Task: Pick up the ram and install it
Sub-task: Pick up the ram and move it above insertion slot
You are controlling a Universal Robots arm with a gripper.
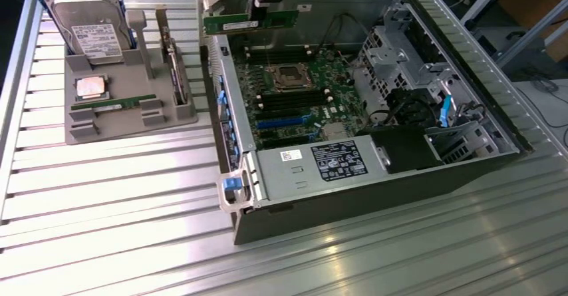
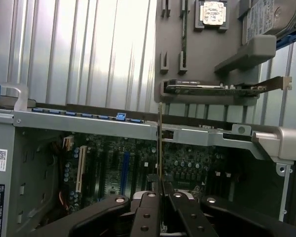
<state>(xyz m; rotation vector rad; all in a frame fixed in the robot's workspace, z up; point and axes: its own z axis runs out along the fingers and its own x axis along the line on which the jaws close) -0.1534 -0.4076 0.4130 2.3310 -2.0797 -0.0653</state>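
Ram (image 1: pixel 241 24) held in gripper (image 2: pixel 160 193) abv open PC case (image 1: pixel 400 199).

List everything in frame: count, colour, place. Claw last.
thin green ram stick with dark chips: 1, green, gripped in the claw above the case's edge
matching green ram stick: 1, green, lying in the tray
square silver processor chip: 1, silver, in the tray
silver hard drive: 1, silver, upright in the tray
upright expansion card with metal bracket: 1, dark, in the tray
grey plastic holder tray: 1, grey, on the table, exterior view's left of the case
open dark metal computer case: 1, dark grey, on the table
ribbed aluminium table: 1, silver, under everything
black claw: 1, black, shut on the thin ram stick
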